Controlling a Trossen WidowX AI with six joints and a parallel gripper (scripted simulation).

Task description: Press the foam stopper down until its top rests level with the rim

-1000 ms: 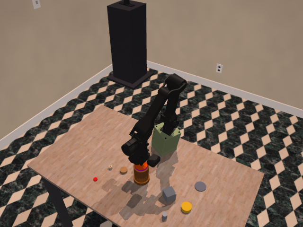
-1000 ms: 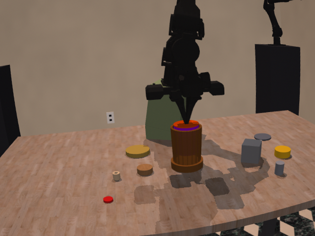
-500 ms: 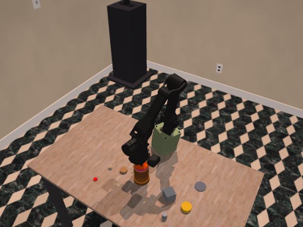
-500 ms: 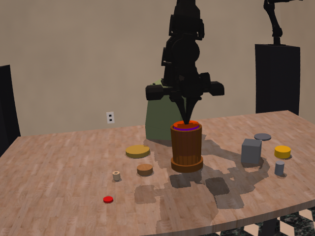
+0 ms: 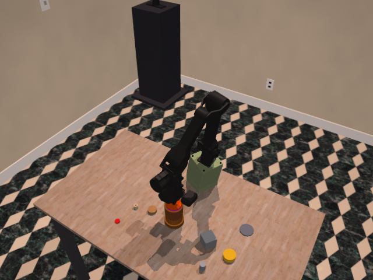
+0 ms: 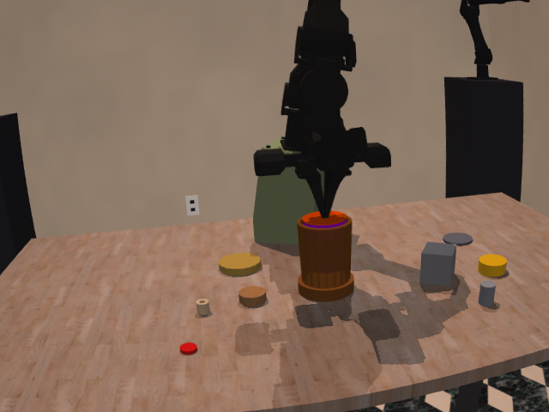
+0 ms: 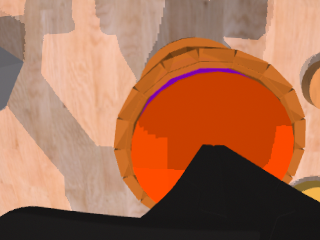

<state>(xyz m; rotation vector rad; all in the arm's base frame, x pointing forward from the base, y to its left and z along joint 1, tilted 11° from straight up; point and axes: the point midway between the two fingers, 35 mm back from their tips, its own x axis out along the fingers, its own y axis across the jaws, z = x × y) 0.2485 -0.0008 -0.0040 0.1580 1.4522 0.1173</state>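
Note:
A brown ribbed jar (image 6: pixel 324 259) stands upright on the wooden table, also in the top view (image 5: pixel 173 214) and the wrist view (image 7: pixel 210 123). An orange foam stopper (image 6: pixel 323 219) sits in its mouth, its top a little above the rim, with a purple ring (image 6: pixel 323 225) just below it. The stopper fills the jar's mouth in the wrist view (image 7: pixel 214 134). My gripper (image 6: pixel 325 214) is shut, points straight down, and its fingertips touch the middle of the stopper's top. It holds nothing.
The green arm base (image 6: pixel 279 199) stands behind the jar. A yellow disc (image 6: pixel 239 263), a brown disc (image 6: pixel 252 296), a small beige ring (image 6: pixel 202 306) and a red disc (image 6: pixel 188 348) lie to the left. A grey cube (image 6: pixel 437 263), grey disc (image 6: pixel 457 238), yellow puck (image 6: pixel 491 264) and grey cylinder (image 6: pixel 486 293) lie to the right.

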